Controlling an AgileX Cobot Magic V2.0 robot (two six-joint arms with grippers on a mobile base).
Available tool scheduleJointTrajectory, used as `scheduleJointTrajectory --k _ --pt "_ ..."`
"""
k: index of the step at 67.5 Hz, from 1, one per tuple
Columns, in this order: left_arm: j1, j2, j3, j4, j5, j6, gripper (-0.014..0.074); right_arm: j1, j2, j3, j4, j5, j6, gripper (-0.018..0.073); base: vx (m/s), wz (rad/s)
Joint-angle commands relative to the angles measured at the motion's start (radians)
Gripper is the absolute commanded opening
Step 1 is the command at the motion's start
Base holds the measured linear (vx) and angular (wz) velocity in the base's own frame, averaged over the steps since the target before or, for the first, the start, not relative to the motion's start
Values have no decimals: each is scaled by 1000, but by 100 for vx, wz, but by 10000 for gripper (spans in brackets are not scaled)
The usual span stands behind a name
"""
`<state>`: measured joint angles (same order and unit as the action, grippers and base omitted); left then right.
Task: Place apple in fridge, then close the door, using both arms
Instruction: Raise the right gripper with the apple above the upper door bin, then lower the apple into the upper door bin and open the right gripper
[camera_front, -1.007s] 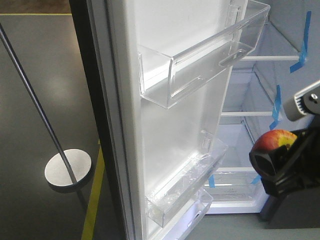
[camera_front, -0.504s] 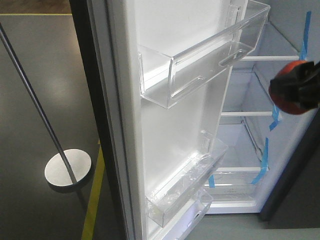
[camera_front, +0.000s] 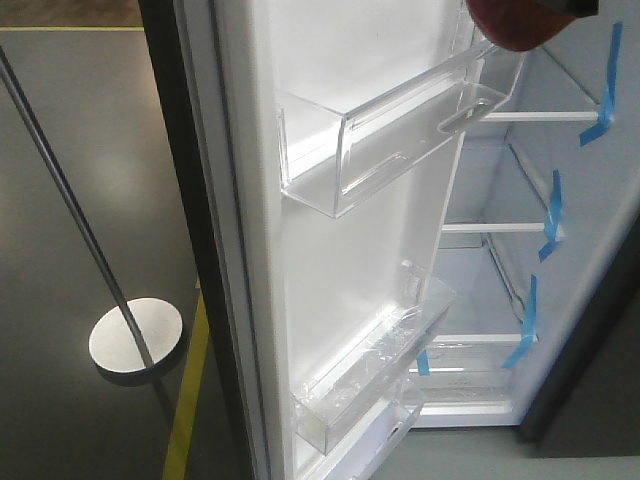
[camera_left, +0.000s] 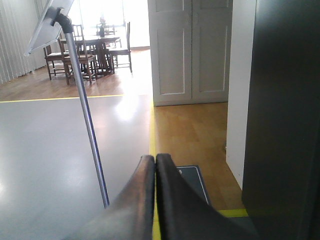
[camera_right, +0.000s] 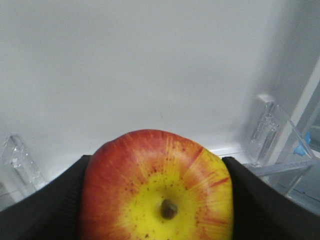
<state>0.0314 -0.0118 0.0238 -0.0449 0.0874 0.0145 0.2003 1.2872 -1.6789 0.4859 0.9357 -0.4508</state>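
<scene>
The red apple, yellow round its stem dimple, fills the bottom of the right wrist view. My right gripper is shut on it, with black fingers on both sides. In the front view the apple is at the top edge, above the far end of the door's upper clear bin. The fridge door stands open, showing its white liner. The white fridge interior lies right of it. My left gripper is shut on nothing, outside by the fridge's dark panel.
A thin metal pole on a round base stands left of the door, beside a yellow floor line. Clear shelves carry blue tape strips. A lower door bin juts out. A pale cabinet stands behind.
My right gripper has carried the apple up and to the left, from the lower right to the top edge of the front view. The door has not moved.
</scene>
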Motion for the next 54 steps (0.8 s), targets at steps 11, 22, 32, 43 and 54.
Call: scheduleJointTrajectory --k 11,22,32,43,54 --pt "-7 -14 12 -10 -79 -7 -6 -7 93 -134 55 -88 -42 359 0 0" --pt "-7 -14 12 -10 -79 -7 -6 -6 163 -179 64 -102 -58 359 0 0" --pt "-7 -14 12 -10 -79 -7 -6 -6 211 -184 65 -119 -77 359 0 0" --pt "-7 -14 12 -10 -79 -7 -6 -6 253 -184 65 -131 -83 359 0 0" --pt "-7 -14 12 -10 -79 -7 -6 -6 287 -184 65 -145 -84 360 0 0"
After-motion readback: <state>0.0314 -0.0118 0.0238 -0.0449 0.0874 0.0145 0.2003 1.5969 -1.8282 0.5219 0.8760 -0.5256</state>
